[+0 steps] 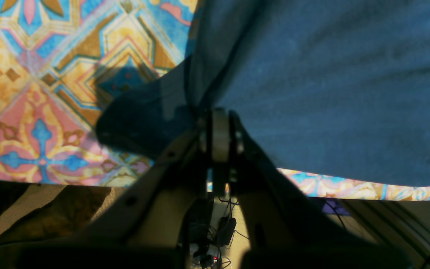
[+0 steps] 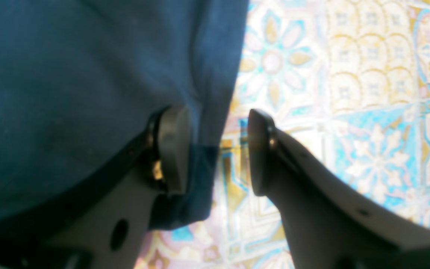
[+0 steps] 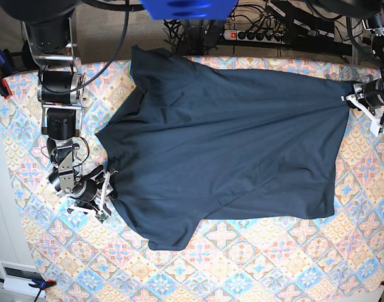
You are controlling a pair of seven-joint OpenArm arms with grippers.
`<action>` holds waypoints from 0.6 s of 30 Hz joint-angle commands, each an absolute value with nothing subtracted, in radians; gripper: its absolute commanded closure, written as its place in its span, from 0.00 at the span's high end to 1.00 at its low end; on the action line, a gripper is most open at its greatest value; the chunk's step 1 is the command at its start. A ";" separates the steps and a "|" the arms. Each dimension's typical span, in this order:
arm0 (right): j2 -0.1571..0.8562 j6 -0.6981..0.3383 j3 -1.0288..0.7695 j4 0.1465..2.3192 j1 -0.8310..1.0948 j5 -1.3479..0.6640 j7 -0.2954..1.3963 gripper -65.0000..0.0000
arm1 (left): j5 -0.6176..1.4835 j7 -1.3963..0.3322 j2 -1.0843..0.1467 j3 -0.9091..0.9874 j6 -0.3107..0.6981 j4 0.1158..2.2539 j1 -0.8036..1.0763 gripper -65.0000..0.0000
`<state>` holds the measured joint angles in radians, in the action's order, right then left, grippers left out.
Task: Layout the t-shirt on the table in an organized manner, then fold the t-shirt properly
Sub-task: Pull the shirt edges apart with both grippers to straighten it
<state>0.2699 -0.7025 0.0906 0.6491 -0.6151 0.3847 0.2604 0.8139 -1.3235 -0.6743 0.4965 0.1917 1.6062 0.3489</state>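
Observation:
The dark navy t-shirt (image 3: 230, 138) lies spread across the patterned table (image 3: 274, 264), still creased, with one sleeve toward the near edge. My left gripper (image 3: 354, 99) is at the far right corner of the shirt. In the left wrist view this gripper (image 1: 218, 116) is shut on a pinch of the t-shirt (image 1: 330, 93), close to the table's edge. My right gripper (image 3: 107, 192) is at the shirt's left edge. In the right wrist view it (image 2: 217, 149) stands open, one of its fingers (image 2: 174, 149) over the t-shirt (image 2: 69, 93) and the other over bare table (image 2: 349, 112), with the cloth's edge in the gap.
A power strip with cables (image 3: 267, 31) lies beyond the far edge. Clamps (image 3: 3, 78) hold the tablecloth at the left corners. A white box (image 3: 16, 274) sits off the near left corner. Cables on the floor (image 1: 215, 239) show below the table's edge.

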 commanded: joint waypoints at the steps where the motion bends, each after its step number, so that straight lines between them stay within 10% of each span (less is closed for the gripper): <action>1: 0.278 -0.698 0.085 0.662 -0.648 0.371 0.246 0.38 | 0.816 -1.316 -0.684 0.504 0.193 1.618 0.341 0.00; 9: 0.277 -0.698 0.093 0.636 -0.627 0.372 0.246 0.34 | 0.817 -1.316 -0.671 0.503 0.193 1.618 0.344 0.00; 15: 0.277 -0.698 0.082 0.570 -0.627 0.371 0.245 0.02 | 0.820 -1.316 -0.671 0.503 0.193 1.618 0.344 0.00; 18: 0.285 -0.698 0.071 0.572 -0.625 0.369 0.245 0.01 | 0.820 -1.316 -0.667 0.503 0.193 1.618 0.343 0.00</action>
<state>0.2684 -0.7071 0.0765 0.5644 -0.6044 0.3515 0.2245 0.8116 -1.3201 -0.6453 0.4927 0.1913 1.6051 0.3489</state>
